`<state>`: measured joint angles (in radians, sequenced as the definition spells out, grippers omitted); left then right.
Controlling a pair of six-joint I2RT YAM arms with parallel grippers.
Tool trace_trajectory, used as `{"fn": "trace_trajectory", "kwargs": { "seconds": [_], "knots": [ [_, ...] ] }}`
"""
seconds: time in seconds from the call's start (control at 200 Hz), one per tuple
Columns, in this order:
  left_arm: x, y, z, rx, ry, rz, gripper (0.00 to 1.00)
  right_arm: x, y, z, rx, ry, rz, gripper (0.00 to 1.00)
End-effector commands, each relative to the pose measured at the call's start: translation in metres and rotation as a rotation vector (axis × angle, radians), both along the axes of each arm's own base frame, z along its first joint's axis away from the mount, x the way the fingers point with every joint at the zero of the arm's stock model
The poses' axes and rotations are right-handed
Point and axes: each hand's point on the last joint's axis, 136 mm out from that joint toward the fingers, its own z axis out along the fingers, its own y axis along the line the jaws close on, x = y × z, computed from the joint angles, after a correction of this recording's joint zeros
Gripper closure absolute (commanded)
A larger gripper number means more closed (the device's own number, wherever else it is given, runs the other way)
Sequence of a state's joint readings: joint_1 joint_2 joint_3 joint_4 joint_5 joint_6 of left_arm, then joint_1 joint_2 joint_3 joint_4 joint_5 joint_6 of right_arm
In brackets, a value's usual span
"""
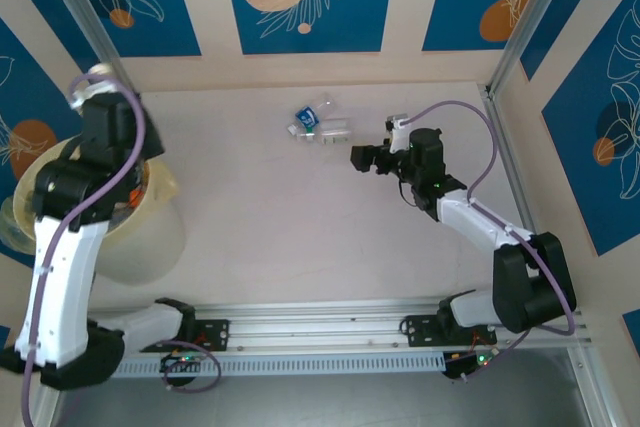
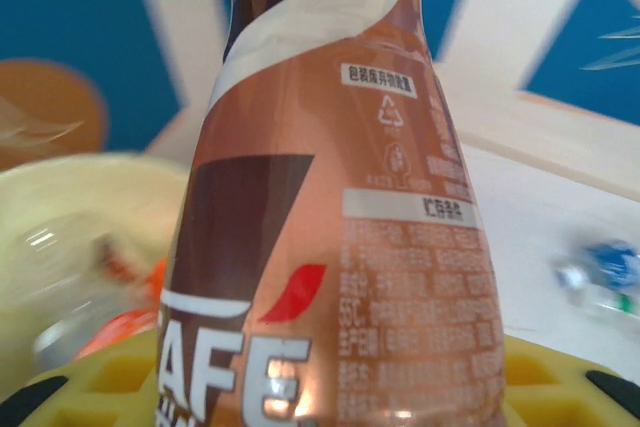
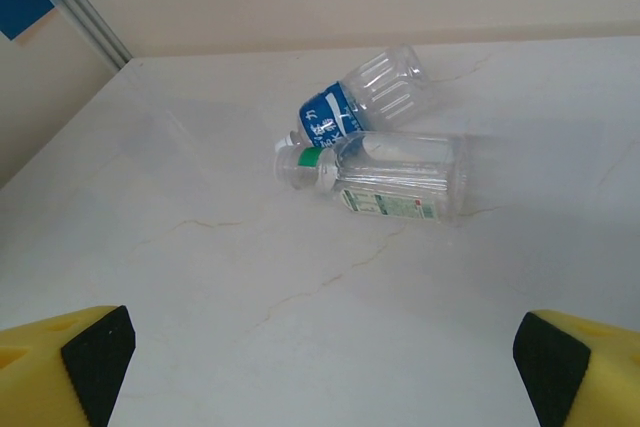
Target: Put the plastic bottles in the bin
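Grips brown bottle (image 2: 330,197) in left hand (image 2: 320,402) over bin (image 1: 150,237) for the drop; aims released right hand (image 3: 320,357) at two bottles (image 3: 400,177) on desk (image 3: 200,277).

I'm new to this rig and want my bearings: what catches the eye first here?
A brown bottle, clamped in the left gripper over the bin on the left, looms largest. Two clear bottles lie together at the far side, with the open right gripper facing them.
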<state>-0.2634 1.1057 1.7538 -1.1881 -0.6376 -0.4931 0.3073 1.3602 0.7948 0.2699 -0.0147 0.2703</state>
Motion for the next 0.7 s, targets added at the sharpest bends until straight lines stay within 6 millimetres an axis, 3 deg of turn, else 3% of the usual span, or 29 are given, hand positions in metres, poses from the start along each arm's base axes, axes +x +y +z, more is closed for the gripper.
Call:
{"fn": "trace_trajectory", "kwargs": {
  "seconds": [0.0,0.175,0.325,0.4,0.465,0.54,0.695],
  "knots": [
    [-0.034,0.038,-0.030,0.007,0.103,0.151,0.61,0.006,0.015,0.022,0.046,-0.041,0.048,0.00],
    [-0.061,0.072,-0.059,-0.014,0.176,0.287,0.60,0.006,0.021,0.024,0.044,-0.045,0.067,0.00],
    [-0.075,0.090,-0.101,-0.125,0.238,0.376,0.57,0.006,0.022,0.021,0.038,-0.040,0.070,0.00],
    [-0.084,0.100,-0.117,-0.158,0.262,0.431,0.43,0.007,0.023,0.022,0.032,-0.036,0.077,0.00],
    [-0.094,0.110,-0.126,-0.151,0.296,0.501,0.39,0.007,0.024,0.022,0.026,-0.034,0.085,0.00],
    [-0.107,0.117,-0.125,-0.139,0.294,0.566,0.28,0.007,0.025,0.024,0.023,-0.032,0.092,0.00],
    [-0.115,0.120,-0.102,-0.102,0.207,0.599,0.14,0.008,0.028,0.025,0.025,-0.026,0.095,0.00]
  ]
}}
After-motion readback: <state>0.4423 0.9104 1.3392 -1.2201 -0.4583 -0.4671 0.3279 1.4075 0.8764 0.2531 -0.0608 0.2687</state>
